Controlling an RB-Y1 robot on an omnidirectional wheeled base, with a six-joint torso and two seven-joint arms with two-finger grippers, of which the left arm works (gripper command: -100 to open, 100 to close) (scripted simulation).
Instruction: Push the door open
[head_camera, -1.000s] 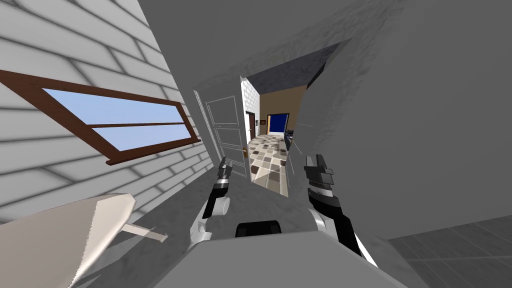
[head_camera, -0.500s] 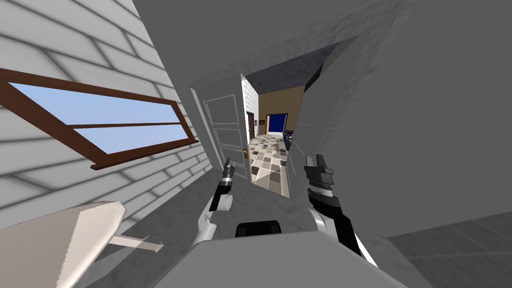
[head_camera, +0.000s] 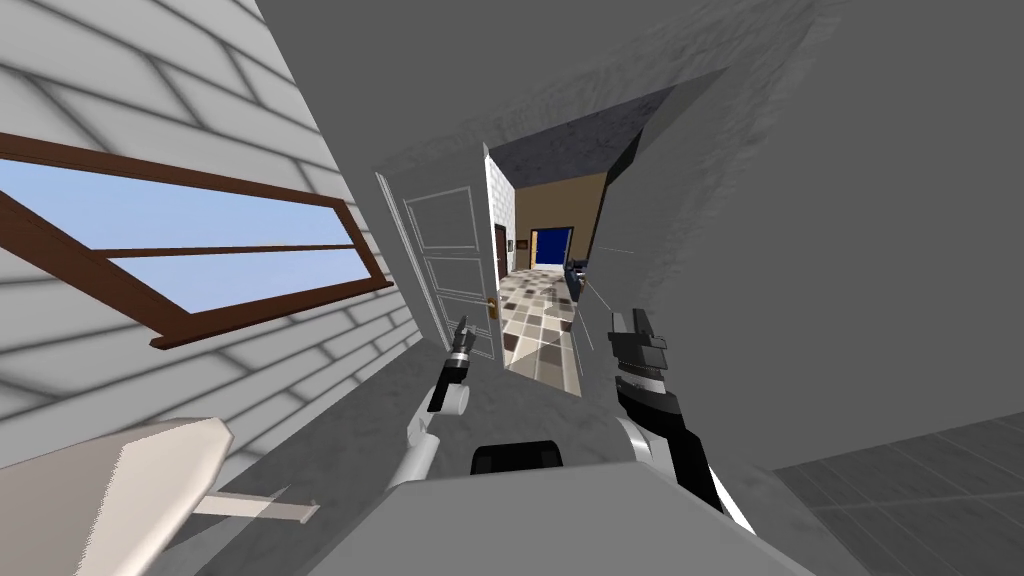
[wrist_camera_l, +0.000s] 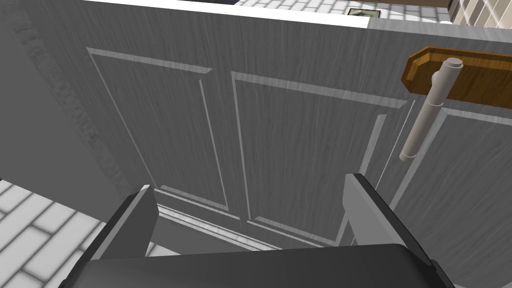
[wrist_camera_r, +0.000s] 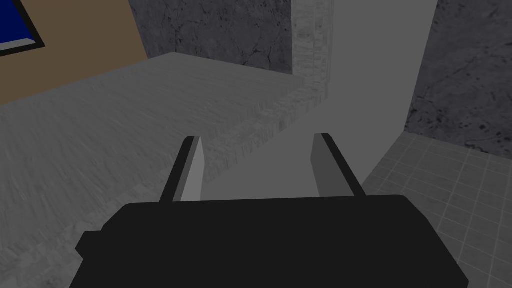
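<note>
The grey panelled door (head_camera: 448, 255) stands ajar, close and to the left. The left claw (wrist_camera_l: 250, 187), released, hovers close to its face near the lever handle (wrist_camera_l: 425, 120); the right claw (head_camera: 637, 322) is released too.

Right gripper (wrist_camera_r: 257, 139) spread wide: both fingers (wrist_camera_r: 192, 170) stand apart with nothing between them. Ahead of them runs a streaky grey wall (wrist_camera_r: 100, 150), meeting a plain pale grey strip (wrist_camera_r: 370, 90). Beside that strip lie grey floor tiles (wrist_camera_r: 440, 175). Past the streaky wall, a tan wall (wrist_camera_r: 75, 40) with a blue panel (wrist_camera_r: 15, 20), and a dark mottled surface (wrist_camera_r: 215, 30).
</note>
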